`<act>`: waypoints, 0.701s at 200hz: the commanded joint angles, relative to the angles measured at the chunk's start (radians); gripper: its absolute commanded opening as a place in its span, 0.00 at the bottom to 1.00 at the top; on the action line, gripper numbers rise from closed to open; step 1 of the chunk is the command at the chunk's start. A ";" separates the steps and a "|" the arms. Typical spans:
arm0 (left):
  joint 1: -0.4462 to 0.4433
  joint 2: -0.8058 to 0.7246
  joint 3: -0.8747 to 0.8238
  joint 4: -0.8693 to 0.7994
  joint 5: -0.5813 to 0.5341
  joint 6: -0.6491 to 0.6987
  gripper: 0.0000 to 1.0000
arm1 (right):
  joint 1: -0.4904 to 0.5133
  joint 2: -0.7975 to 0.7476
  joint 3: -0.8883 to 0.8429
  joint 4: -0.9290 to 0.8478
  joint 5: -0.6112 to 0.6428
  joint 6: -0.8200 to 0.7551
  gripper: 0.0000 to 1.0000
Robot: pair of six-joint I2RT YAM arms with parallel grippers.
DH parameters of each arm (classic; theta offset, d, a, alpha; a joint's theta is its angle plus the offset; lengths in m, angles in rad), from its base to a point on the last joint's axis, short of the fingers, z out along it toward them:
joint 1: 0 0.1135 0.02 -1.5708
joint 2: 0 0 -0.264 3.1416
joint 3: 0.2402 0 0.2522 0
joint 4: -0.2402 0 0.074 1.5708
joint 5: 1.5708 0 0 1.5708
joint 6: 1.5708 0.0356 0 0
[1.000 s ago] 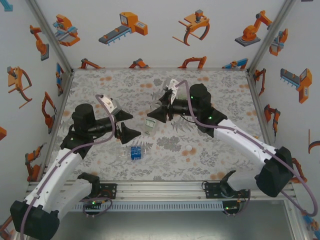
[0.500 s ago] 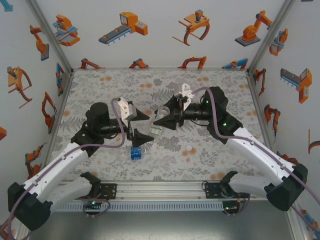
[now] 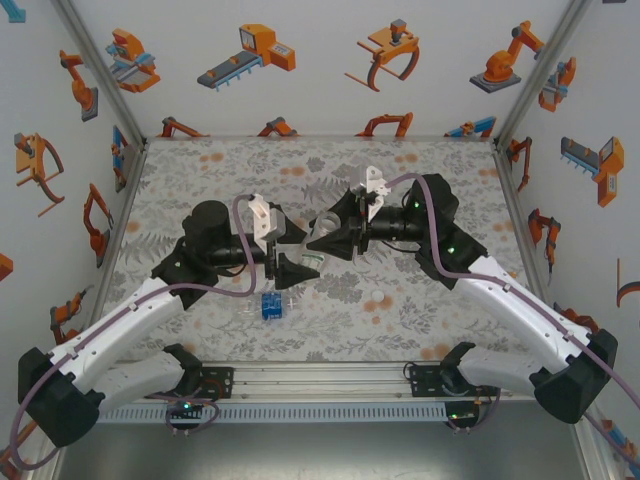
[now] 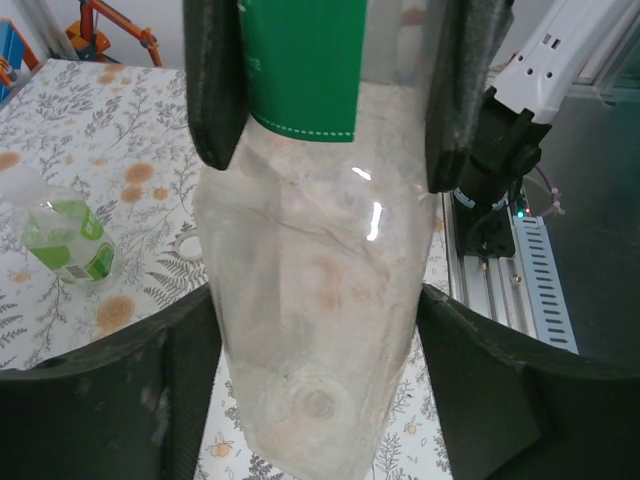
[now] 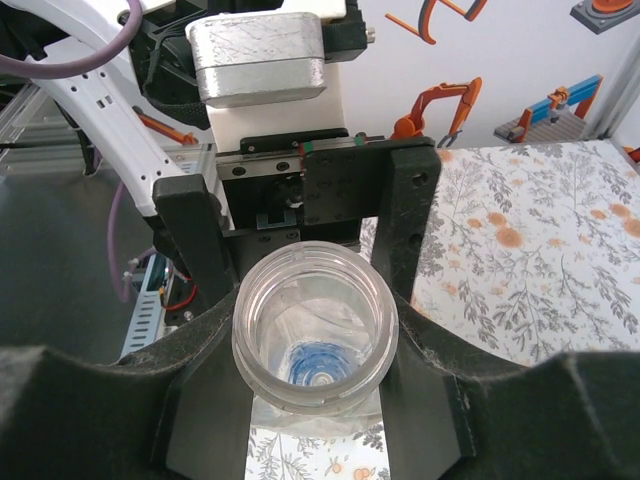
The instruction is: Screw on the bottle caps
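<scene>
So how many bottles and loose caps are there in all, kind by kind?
Small clear plastic bottles: 3 (white-and-green-labelled bottle, blue-labelled bottle, green-tinted bottle)
Small round whitish plastic cap lying loose, as far as I can make out: 1
Total: 4

No word, brand or number can be read anywhere. In the middle of the left wrist view, the clear bottle (image 4: 310, 280) wears a plain green label (image 4: 300, 60) at the top of the frame. A few tiny white marks run along the label's bottom edge, too small to make out. At the left edge of that view, the green-tinted bottle (image 4: 60, 235) carries a green and white label (image 4: 85, 262) whose print is blurred. In the lower centre of the top view, a blue label (image 3: 268, 306) sits on a third bottle (image 3: 248, 304), its pale specks unreadable. The wall stickers (image 3: 248, 56) are orange and blue drawings of machines, not words.
</scene>
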 commanded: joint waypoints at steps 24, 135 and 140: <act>-0.001 0.004 0.032 -0.006 0.008 0.035 0.55 | 0.013 -0.008 0.055 0.027 -0.017 0.024 0.02; -0.001 0.035 0.045 -0.014 0.052 0.043 0.48 | 0.020 0.010 0.088 0.015 -0.015 0.023 0.01; 0.000 0.035 0.042 -0.011 0.053 0.042 0.57 | 0.020 0.008 0.090 0.015 -0.012 0.022 0.01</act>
